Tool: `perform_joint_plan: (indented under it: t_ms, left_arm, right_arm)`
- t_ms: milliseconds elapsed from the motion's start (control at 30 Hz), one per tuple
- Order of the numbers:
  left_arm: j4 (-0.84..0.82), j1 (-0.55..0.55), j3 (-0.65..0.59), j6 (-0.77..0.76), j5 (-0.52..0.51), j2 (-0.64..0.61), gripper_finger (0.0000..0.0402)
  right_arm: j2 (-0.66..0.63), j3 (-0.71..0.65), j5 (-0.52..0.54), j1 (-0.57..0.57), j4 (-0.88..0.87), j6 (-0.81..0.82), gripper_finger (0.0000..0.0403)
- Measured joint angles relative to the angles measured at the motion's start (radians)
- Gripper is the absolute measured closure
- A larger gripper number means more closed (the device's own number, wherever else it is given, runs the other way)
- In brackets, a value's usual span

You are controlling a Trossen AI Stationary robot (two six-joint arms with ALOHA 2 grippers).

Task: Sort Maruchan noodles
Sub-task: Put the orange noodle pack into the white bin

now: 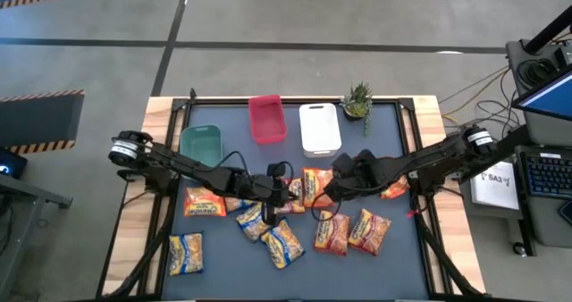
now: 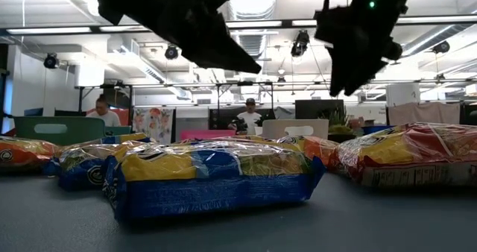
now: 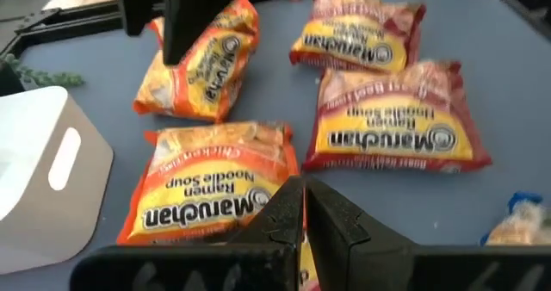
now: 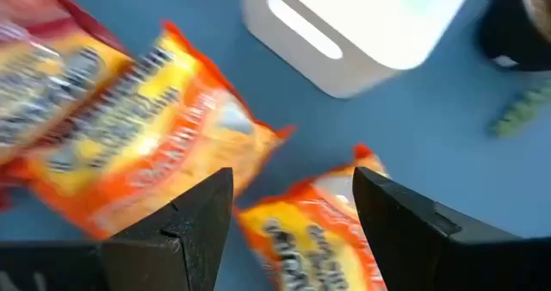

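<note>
Right hand (image 4: 293, 218) hovers spread above orange noodle packets (image 4: 146, 127), unladen.

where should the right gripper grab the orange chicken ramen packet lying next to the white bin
Judging by its flat pose, come straight down on the orange packet and pinch across its narrow width near the middle, where the noodle block gives the open right gripper something firm. The crimped ends look thin and slippery, and the white bin crowds one end.

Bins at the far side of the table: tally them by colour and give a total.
green bin: 1
red bin: 1
white bin: 1
Total: 3
</note>
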Motion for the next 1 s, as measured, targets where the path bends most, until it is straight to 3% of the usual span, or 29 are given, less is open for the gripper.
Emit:
perform_joint_plan:
  t_ms: [200,567,700,1000]
  left_arm:
    - [0.076,0.001,0.000,0.048,0.001,0.023,0.0402]
    - [0.230,0.002,0.000,-0.022,-0.001,0.129,0.0402]
    - [0.258,0.010,0.000,0.001,-0.047,0.164,0.0402]
    - [0.312,0.041,0.002,0.002,-0.074,0.248,0.0402]
  right_arm:
    - [-0.021,0.000,-0.015,0.002,0.103,0.033,0.0174]
    - [-0.008,0.001,-0.017,0.002,0.254,0.021,0.0174]
    - [-0.006,0.000,-0.015,0.002,0.262,0.021,0.0174]
    - [-0.006,0.000,0.136,-0.020,0.292,-0.152,0.0174]
